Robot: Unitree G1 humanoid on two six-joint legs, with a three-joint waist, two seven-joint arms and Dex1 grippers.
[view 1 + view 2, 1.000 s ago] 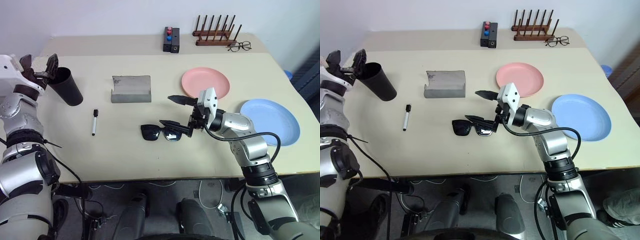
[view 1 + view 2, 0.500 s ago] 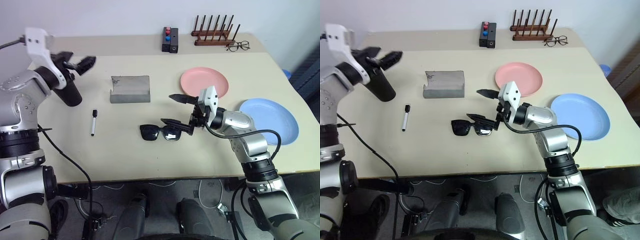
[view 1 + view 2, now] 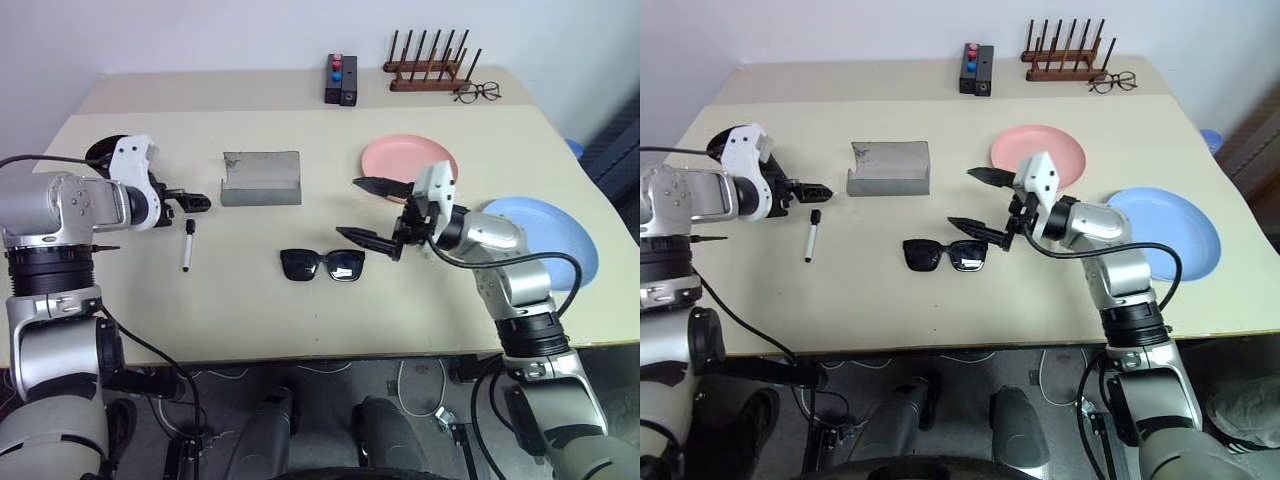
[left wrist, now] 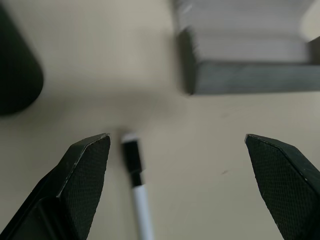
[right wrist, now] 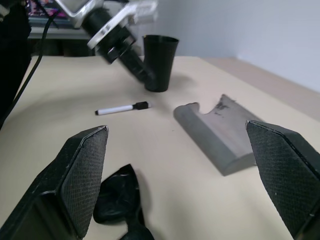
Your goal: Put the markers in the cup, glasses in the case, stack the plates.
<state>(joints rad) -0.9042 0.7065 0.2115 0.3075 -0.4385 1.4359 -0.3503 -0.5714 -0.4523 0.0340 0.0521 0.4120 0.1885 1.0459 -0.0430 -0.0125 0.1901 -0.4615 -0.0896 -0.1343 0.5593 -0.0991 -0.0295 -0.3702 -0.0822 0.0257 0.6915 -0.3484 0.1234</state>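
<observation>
The left tool (image 3: 196,203) stands wide with nothing between its fingers, hovering just above the cap end of the white marker (image 3: 187,244), between the cup (image 3: 105,152) and the case (image 3: 262,178). The right tool (image 3: 366,210) is also spread wide and empty, pointing toward the robot's left, its lower finger (image 3: 362,238) just above the right edge of the sunglasses (image 3: 322,265). Taking the case as the landmark: it lies grey and open near the middle of the surface (image 3: 240,310), its long axis running left to right. The white marker lies to the left of the case and a little nearer the robot; its long axis runs away from the robot, black cap at the far end, white body toward the robot. The cup stands upright further to the left of the case, partly hidden behind the left arm, rim upward. The sunglasses lie nearer the robot than the case and a little to its right, long axis left to right, lenses flat on the surface. The pink plate (image 3: 395,160) lies to the right of the case, and the blue plate (image 3: 560,235) further right, apart from the pink one. Beyond the case, at the far edge, stand a small black box (image 3: 341,80), a wooden rack (image 3: 428,66) and thin-framed spectacles (image 3: 478,93).
</observation>
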